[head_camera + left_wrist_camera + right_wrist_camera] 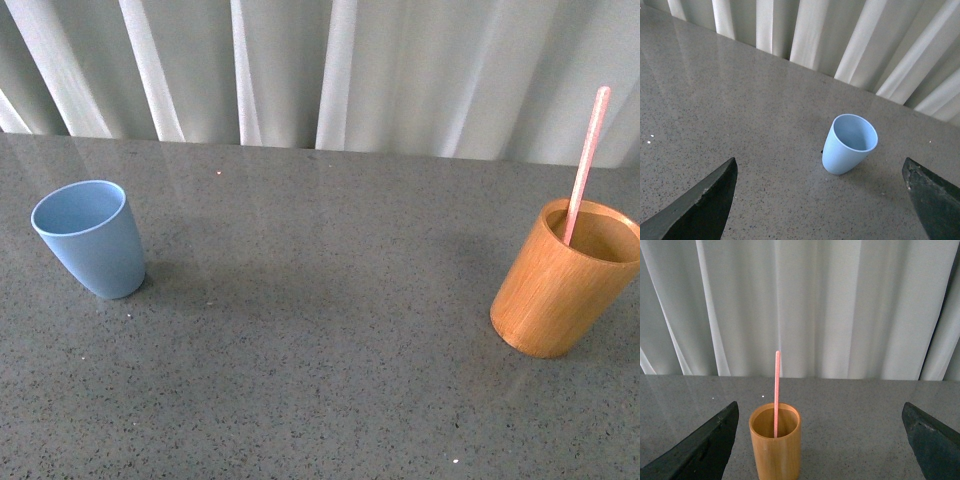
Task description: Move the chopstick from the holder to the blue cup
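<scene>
The chopstick [776, 390] stands in the holder [776, 452], ahead of the empty, wide-spread right gripper [819, 407]. The left gripper [819, 162], equally spread, faces the blue cup [846, 150].

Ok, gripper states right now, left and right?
Left gripper: open, holding nothing.
Right gripper: open, holding nothing; chopstick stands in the wooden holder.

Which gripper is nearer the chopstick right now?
Right. The right gripper, jaws open, faces the chopstick standing in the holder; the left gripper, also open, faces the blue cup across the table.
</scene>
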You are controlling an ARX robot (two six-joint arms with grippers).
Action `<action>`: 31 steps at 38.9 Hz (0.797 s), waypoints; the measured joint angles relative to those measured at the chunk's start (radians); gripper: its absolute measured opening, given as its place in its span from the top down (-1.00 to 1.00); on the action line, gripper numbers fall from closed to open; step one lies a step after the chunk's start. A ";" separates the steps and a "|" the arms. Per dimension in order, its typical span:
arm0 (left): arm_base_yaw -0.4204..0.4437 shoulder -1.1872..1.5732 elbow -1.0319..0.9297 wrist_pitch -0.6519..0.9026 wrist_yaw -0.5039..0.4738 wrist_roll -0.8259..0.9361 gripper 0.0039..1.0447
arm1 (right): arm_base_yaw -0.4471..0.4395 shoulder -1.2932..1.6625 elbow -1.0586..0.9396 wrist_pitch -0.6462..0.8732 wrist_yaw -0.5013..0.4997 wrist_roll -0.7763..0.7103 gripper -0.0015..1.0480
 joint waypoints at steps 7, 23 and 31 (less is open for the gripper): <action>0.079 0.556 0.283 -0.061 0.126 0.097 -0.87 | 0.000 0.000 0.000 0.000 0.000 0.000 -0.81; -0.002 1.128 0.742 -0.219 0.159 0.145 -0.87 | 0.000 0.000 0.000 0.000 0.000 0.000 -0.81; -0.026 1.270 0.797 -0.212 0.125 0.149 -0.87 | 0.000 0.000 0.000 0.000 0.000 0.000 -0.81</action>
